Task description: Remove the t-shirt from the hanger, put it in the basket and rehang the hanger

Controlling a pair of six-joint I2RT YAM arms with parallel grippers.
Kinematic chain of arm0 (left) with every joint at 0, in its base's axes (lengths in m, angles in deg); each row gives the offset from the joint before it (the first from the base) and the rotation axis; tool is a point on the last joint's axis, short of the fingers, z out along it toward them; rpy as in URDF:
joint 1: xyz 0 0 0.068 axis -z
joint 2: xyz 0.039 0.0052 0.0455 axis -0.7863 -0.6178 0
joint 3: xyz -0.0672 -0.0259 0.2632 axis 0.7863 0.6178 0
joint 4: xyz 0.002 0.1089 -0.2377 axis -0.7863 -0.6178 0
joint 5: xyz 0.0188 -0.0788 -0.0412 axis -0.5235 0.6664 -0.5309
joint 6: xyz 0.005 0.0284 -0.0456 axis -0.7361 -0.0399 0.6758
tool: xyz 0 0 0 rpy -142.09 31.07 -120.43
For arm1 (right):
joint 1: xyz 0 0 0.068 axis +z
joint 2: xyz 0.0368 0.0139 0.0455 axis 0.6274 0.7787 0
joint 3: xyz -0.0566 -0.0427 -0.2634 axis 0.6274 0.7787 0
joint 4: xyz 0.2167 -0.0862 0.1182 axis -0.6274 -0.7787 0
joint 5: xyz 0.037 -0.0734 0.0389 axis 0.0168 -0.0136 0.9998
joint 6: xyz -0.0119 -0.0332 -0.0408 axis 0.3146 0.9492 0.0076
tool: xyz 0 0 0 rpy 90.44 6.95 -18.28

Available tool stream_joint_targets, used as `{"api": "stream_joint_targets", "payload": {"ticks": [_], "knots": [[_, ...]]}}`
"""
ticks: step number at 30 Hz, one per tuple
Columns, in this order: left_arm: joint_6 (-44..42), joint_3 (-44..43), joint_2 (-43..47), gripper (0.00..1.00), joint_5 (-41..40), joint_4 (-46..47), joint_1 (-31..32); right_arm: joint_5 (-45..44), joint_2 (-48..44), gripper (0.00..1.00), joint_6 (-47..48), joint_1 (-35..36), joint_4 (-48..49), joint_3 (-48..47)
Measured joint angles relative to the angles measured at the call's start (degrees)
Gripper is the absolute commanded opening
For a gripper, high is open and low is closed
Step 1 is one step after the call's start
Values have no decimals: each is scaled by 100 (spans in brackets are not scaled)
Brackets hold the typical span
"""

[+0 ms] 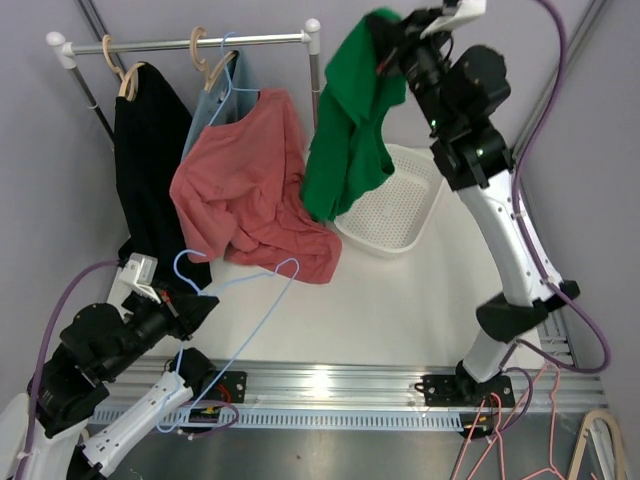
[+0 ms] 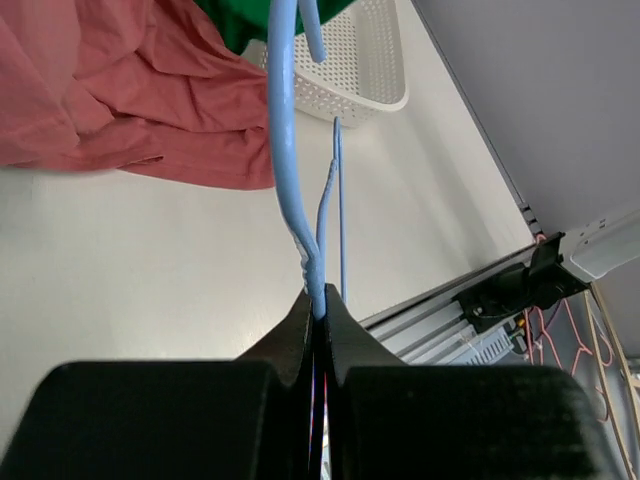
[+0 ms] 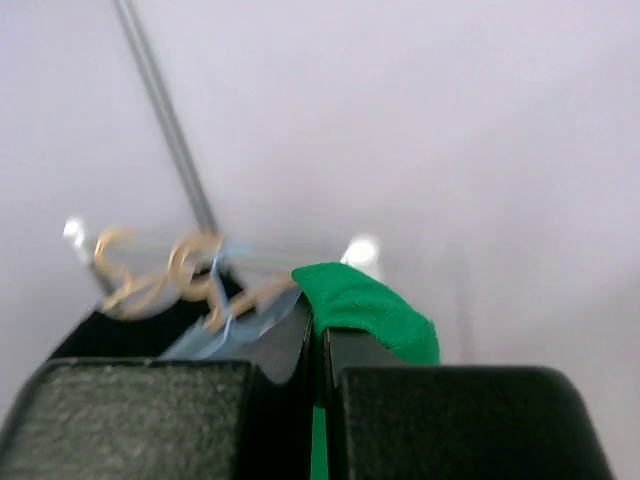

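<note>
Your green t-shirt (image 1: pixel 345 130) is soft, matt cloth, creased and dull, and so are the red shirt (image 1: pixel 245 185) and the black garment (image 1: pixel 150 160). The blue hanger (image 2: pixel 290 150) looks like thin wire with a smooth, slightly glossy coating. Both the left gripper (image 2: pixel 318 305) and the right gripper (image 3: pixel 318 335) show matt black plastic. Your basket (image 1: pixel 405 205) is white perforated plastic. The rack rail (image 1: pixel 190 43) is shiny metal and two of its hangers (image 1: pixel 130 80) are pale wood, one is blue. The table (image 1: pixel 380 310) is matt white, and the base rail (image 1: pixel 330 380) is brushed metal.

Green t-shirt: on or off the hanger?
Off. The green t-shirt hangs from the right claw; the blue hanger, bare, sits in the left claw.
</note>
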State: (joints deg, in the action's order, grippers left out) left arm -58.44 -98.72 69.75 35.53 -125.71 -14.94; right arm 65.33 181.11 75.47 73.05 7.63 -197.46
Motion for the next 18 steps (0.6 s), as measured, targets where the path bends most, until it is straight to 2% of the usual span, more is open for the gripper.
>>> {"api": "stream_joint_targets", "payload": {"ticks": [4, 7, 13, 16, 18], "knots": [[-4, 127, -13, 1, -179, 221, 0, 66, 1117, 0, 13, -568, 28, -1781], [-15, 155, -85, 1, -297, 404, 0, 164, 1657, 0, -225, -1021, 96, -2247], [-118, 160, -538, 1, -468, 743, 0, 422, 2269, 0, -802, -1902, -4, -2273], [-173, 173, -706, 1, -568, 933, 0, 446, 2153, 0, -850, -1987, -173, -1670], [-229, 168, -848, 1, -640, 1067, 0, 452, 1934, 0, -929, -1921, -372, -903]]}}
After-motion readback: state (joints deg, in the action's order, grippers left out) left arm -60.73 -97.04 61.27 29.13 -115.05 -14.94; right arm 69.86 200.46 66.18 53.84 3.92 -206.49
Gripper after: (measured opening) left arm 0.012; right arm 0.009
